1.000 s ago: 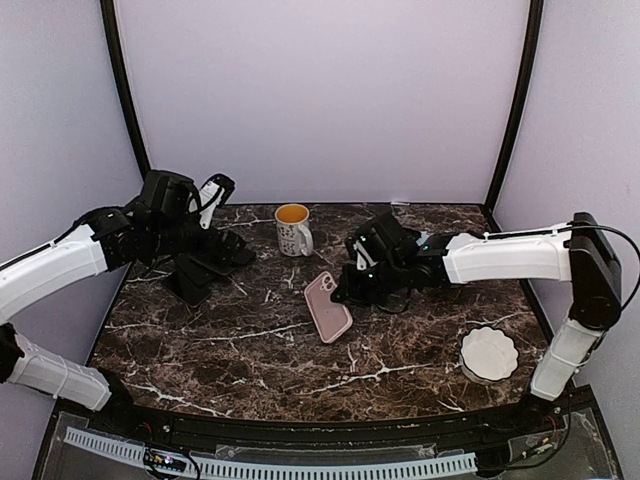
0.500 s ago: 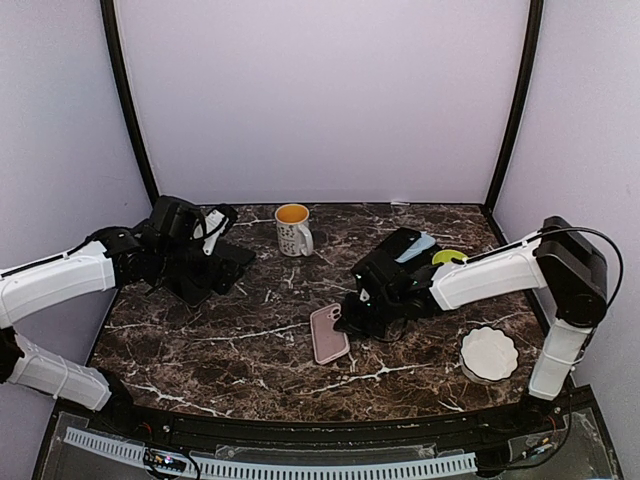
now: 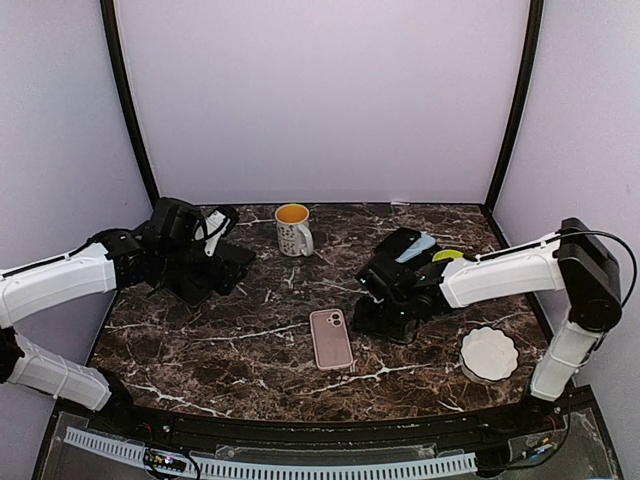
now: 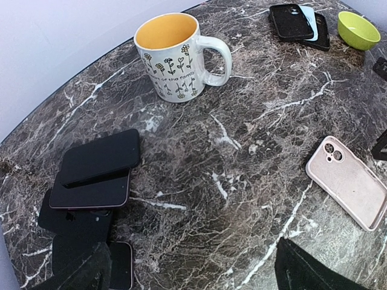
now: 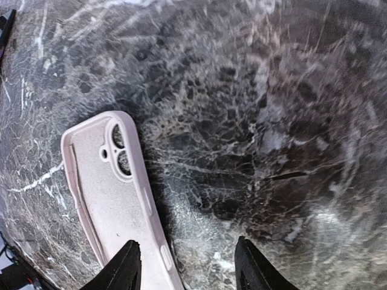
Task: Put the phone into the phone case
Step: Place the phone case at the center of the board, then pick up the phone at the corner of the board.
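**Desk:** Where does the pale pink, round-cornered soft phone case (image 3: 331, 339) lie?

**Field:** Flat on your dark white-veined marble table (image 3: 230, 350), camera cut-outs at its far end. It sits just left of your right gripper (image 5: 187, 266), whose fingers stand apart on nothing.

**Desk:** Any writing?

**Field:** Only "of the family", on the flowered white mug (image 4: 175, 57).

**Desk:** And your left gripper (image 4: 193, 272)?

**Field:** Spread wide, empty, near the stacked black slab phones (image 4: 97, 169).
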Controlling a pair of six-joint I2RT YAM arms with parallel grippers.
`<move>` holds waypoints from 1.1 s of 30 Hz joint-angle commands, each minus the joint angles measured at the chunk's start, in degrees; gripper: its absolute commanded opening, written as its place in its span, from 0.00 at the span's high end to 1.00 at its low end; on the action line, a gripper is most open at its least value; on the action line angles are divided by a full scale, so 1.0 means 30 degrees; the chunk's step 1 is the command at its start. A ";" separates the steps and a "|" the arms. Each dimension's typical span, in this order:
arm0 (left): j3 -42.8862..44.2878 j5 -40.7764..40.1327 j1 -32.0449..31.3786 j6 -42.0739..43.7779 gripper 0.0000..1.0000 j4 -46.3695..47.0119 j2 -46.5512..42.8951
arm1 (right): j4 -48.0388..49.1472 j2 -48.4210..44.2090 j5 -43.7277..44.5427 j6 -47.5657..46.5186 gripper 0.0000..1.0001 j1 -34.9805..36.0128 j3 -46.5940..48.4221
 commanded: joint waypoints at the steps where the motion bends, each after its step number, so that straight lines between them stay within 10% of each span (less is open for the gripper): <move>1: 0.0083 0.0312 0.0530 -0.0435 0.04 -0.0140 0.0426 | -0.1405 -0.1848 0.1993 -0.1493 0.46 0.0277 0.0790; 19: 0.5993 0.4657 0.5730 -0.8698 0.27 0.0110 0.7135 | -0.1280 -0.2034 0.2143 -0.8972 0.40 -0.1289 0.2332; 28: 1.5785 0.1245 0.7213 -0.6046 0.14 -0.4153 1.5236 | -0.2188 -0.0972 0.2221 -1.0769 0.40 -0.2297 0.2711; 33: 1.6703 0.1602 0.8530 -0.6110 0.13 -0.3856 1.7328 | -0.2701 -0.0503 0.2383 -1.1243 0.40 -0.2330 0.3160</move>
